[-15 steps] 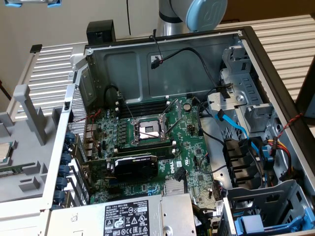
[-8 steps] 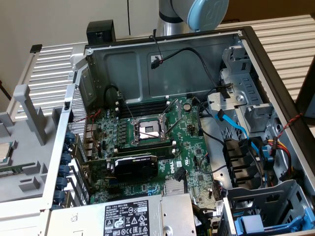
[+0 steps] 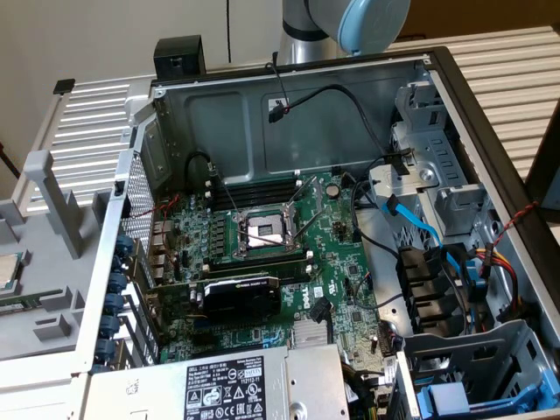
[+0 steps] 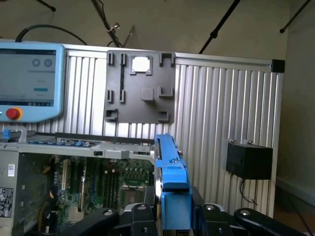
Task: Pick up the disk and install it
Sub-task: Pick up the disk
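In the wrist view the disk (image 4: pixel 172 187) stands edge-on between my gripper's (image 4: pixel 173 219) dark fingers (image 4: pixel 140 216), its bright blue rail facing the camera and a thin silver edge beside it. The gripper is shut on the disk and holds it up above the ribbed table, beside the open computer case (image 4: pixel 74 187). In the exterior view the arm's blue-capped joint (image 3: pixel 367 22) stands behind the case's far wall (image 3: pixel 289 114). A drive bay with blue rails (image 3: pixel 468 401) sits at the case's near corner on the exterior view's right.
Inside the case lie the motherboard (image 3: pixel 332 262), an open processor socket (image 3: pixel 262 232), a graphics card (image 3: pixel 241 297), the power supply box (image 3: pixel 245 385) and loose cables (image 3: pixel 420 227). A grey fixture (image 4: pixel 140 88) holds a small chip (image 4: pixel 141 65). A teach pendant (image 4: pixel 29 81) and a black box (image 4: pixel 248 160) stand nearby.
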Robot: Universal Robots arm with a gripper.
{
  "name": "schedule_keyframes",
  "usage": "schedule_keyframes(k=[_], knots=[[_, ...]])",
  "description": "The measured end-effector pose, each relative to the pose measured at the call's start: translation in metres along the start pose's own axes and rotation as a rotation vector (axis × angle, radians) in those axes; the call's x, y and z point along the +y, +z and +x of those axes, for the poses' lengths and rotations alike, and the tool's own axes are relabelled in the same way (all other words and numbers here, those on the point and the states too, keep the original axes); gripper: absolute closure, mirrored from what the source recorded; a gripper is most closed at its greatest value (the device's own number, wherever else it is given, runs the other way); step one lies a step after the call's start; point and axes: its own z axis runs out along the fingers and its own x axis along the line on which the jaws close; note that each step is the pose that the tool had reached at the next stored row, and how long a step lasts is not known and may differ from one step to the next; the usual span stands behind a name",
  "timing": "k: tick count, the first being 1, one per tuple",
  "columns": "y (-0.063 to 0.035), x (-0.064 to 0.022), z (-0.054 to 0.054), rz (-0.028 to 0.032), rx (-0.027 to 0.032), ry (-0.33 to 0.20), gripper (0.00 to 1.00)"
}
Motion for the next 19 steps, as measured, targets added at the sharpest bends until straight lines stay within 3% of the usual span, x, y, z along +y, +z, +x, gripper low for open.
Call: schedule_keyframes(k=[3,11,19], knots=[[-0.0004,-0.0045,0.003,-0.0009,-0.0002,0.0,0.63],[-0.0005,-0.0051,0.004,-0.0012,-0.0002,0.0,0.63],[-0.0009,-0.0097,0.023,-0.0011,-0.0002,0.0,0.63]])
